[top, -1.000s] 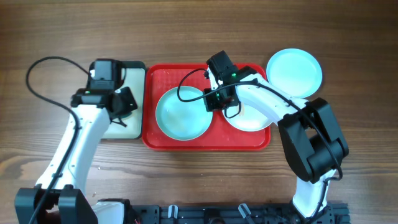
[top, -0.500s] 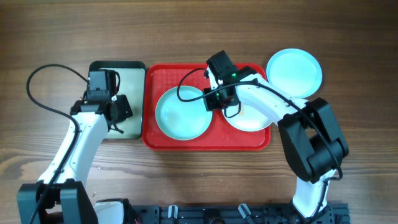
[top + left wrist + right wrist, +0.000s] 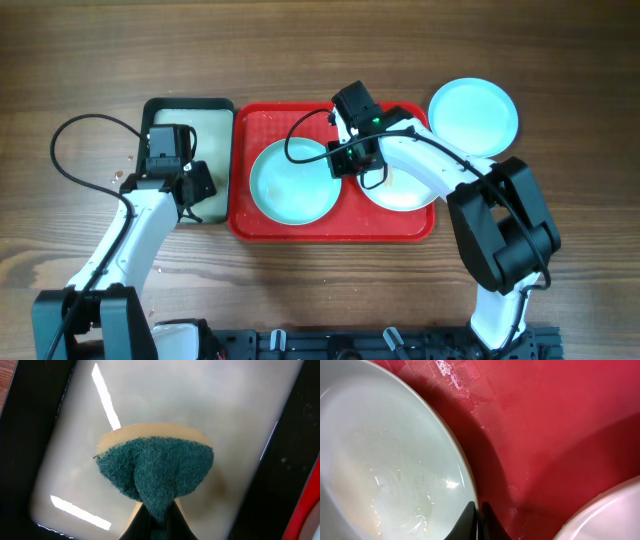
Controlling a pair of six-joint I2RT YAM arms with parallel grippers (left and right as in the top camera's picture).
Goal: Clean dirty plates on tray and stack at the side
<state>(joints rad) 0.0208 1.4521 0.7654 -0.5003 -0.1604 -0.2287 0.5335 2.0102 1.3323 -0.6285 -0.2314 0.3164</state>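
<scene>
Overhead, the tray [image 3: 330,226] was seen lying with its long axis left to right across the table [image 3: 320,40], its rim squared to the table's edges. Two plates were set flat in it, side by side: a turquoise plate [image 3: 290,188] on the left half and a white plate [image 3: 408,192] on the right half. An outer plate [image 3: 474,116], also turquoise, was laid on the bare wood just beyond the tray's upper right corner, apart from the other two.

The right gripper [image 3: 478,519] was placed between the two plates in the tray. Its jaws were brought almost together and pinched on the right rim of the turquoise plate, one finger inside the rim and one over the red floor.

The left gripper [image 3: 156,522] was held over the black tray [image 3: 190,104], just left of the red one. Its jaws were clamped on a sponge [image 3: 155,467], green scouring face toward the camera and yellow foam behind, and the sponge was bunched into a fan by the grip.

The turquoise plate's inside was shown wet and glossy, with faint smears and a slight tan tinge. The tray's floor was seen shiny and finely textured.
</scene>
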